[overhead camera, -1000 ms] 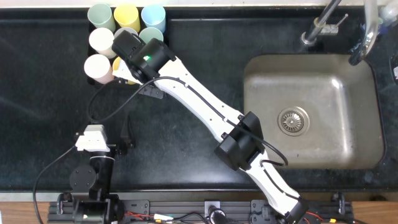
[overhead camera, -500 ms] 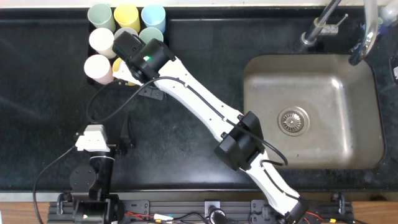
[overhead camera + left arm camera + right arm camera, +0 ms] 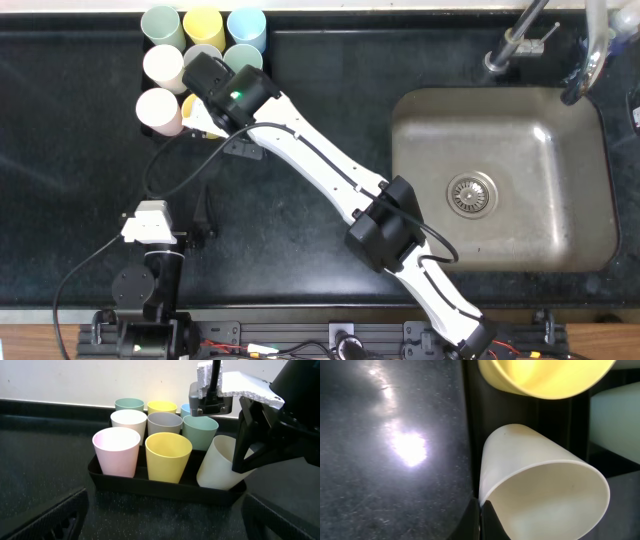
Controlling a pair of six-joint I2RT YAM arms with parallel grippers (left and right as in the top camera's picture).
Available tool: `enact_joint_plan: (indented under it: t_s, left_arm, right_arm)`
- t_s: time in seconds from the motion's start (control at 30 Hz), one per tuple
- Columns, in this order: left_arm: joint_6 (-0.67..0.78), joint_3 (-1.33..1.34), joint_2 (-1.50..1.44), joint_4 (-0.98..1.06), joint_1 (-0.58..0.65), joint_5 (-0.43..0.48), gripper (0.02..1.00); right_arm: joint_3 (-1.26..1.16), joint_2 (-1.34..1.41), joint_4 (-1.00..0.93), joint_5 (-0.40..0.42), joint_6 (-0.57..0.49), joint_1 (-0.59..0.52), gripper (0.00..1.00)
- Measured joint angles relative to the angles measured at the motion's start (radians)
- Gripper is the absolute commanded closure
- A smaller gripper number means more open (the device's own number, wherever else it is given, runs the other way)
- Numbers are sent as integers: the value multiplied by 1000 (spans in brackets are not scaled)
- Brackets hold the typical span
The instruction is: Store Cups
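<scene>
Holding almost still since a second ago, my right pincer (image 3: 239, 460) stays clamped on the tilted cup (image 3: 217, 467) rim, tray (image 3: 165, 491) just below; release seems next.

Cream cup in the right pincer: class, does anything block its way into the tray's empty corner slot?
Nothing visible does. The cream cup, tilted and held at its rim by the right pincer, has its base inside the tray's corner, beside the yellow cup.

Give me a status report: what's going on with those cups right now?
Right end effector shut on cream cup. Cup tilted, base inside tray corner. Left end effector open, back from tray. Yellow cup close alongside.
</scene>
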Motion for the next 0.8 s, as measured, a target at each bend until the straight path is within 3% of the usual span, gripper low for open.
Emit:
enact_joint_plan:
  t_s: [0.4,0.43,0.47,0.57,0.8]
  left_arm:
    - [0,0,0,0,0,0,18]
    - [0,0,0,0,0,0,18]
    - [0,0,0,0,0,0,20]
    - [0,0,0,0,0,0,18]
    - [0,0,0,0,0,0,18]
  right_arm:
    - [0,17,-1,14,-24,-7,956]
    - [0,17,0,14,-26,-7,853]
    - [0,17,0,14,-25,-7,606]
    - [0,22,1,19,-31,-8,3]
    - [0,33,1,22,-35,-10,5]
